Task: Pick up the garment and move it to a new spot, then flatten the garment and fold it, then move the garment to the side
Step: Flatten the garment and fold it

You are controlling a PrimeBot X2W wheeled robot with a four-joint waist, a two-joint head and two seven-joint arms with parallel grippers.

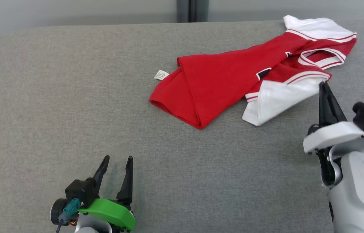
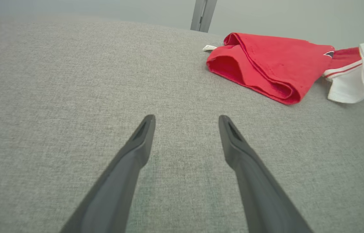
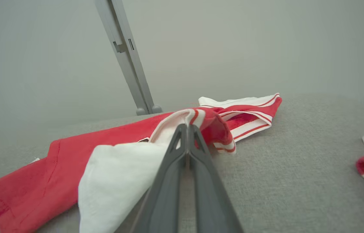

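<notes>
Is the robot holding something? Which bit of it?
The right gripper is shut on the red-and-white garment, pinching the striped edge of a white sleeve. The left gripper holds nothing.

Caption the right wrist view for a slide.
Right hand shut on the striped sleeve cuff of a red-and-white garment lying crumpled on a grey table.

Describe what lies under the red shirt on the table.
The grey table lies under the shirt. Its folded layers cover the part beneath, so anything hidden there cannot be seen.

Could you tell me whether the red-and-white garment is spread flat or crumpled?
Crumpled: the red-and-white fabric garment lies doubled over lengthwise, its top end bunched.
</notes>
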